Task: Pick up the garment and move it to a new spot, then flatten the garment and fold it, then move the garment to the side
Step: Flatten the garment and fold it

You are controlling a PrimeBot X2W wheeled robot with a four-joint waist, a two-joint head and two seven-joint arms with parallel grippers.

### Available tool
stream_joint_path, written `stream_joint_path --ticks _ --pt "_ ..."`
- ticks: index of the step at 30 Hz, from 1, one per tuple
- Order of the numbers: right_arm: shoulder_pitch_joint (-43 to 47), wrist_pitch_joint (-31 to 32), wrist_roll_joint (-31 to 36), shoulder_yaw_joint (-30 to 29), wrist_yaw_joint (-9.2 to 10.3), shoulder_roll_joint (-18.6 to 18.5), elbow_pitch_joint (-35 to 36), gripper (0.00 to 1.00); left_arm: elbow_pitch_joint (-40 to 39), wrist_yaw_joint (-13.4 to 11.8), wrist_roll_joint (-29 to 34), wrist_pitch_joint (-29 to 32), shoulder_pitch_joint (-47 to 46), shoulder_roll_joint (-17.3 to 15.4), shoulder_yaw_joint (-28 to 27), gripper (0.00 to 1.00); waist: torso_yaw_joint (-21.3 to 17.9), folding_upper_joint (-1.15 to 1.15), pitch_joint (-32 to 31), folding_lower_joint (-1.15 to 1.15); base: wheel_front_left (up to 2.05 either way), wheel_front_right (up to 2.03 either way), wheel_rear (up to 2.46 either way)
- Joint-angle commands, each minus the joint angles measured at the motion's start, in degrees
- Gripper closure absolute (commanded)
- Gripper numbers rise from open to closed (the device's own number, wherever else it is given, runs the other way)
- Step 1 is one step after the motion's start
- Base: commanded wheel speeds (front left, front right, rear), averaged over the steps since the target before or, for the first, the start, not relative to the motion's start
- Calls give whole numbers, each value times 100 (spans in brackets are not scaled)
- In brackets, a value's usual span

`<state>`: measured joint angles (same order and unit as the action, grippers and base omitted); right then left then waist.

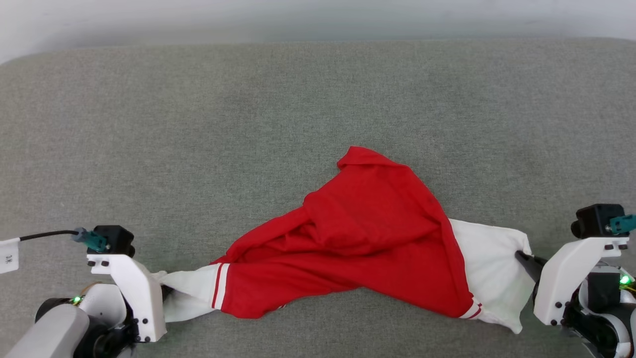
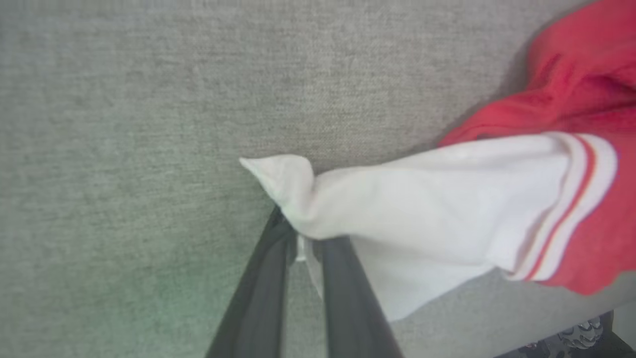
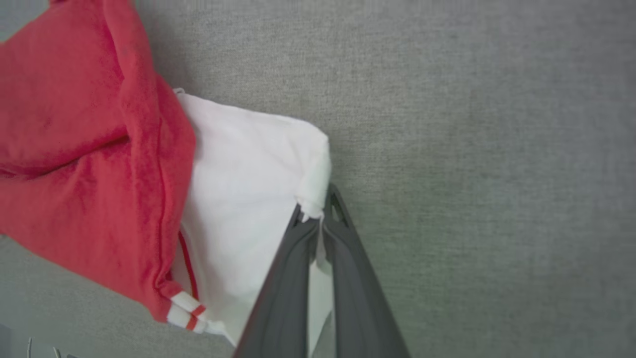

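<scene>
The garment (image 1: 362, 233), a red shirt with white sleeves and red-white striped trim, lies bunched between my two grippers on the grey surface. My left gripper (image 1: 166, 291) is shut on the tip of its left white sleeve (image 2: 397, 209); the fingertips (image 2: 283, 233) pinch the cloth. At the other end, my right gripper (image 1: 521, 256) is shut on a corner of the right white sleeve (image 3: 248, 189), with its fingertips (image 3: 338, 211) closed on the fabric. The red body (image 3: 74, 164) lies in folds between them. Letters and number are hidden.
A wide grey fabric surface (image 1: 298, 109) spreads around the shirt, with free room behind it and to both sides. Its far edge meets a pale wall (image 1: 318, 20). A black cable with a white tag (image 1: 10, 253) runs off at the left.
</scene>
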<state>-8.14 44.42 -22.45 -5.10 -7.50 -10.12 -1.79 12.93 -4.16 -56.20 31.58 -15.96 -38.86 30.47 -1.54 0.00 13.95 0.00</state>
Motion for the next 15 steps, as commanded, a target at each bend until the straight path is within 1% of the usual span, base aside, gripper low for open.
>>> stream_joint_path --ticks 1,5,8,11,15 --pt "5 -61 25 -26 2 -51 42 100 164 31 39 -75 91 284 183 100 -3 0 -49 0 0 0 0" --pt "-30 -250 115 -74 2 -139 139 100 93 -44 211 -609 -66 213 -65 100 34 0 -201 0 0 0 0" --pt "-124 -456 185 -137 3 -198 260 100 -137 -170 400 -1039 -189 216 -220 100 87 0 -339 0 0 0 0" --pt "-235 -612 255 -188 3 -244 336 100 -353 -350 654 -1433 -377 269 -319 100 129 0 -471 0 0 0 0" --pt "-567 -698 304 -285 3 -325 325 100 -579 -502 874 -1854 -798 378 -484 100 160 0 -611 0 0 0 0"
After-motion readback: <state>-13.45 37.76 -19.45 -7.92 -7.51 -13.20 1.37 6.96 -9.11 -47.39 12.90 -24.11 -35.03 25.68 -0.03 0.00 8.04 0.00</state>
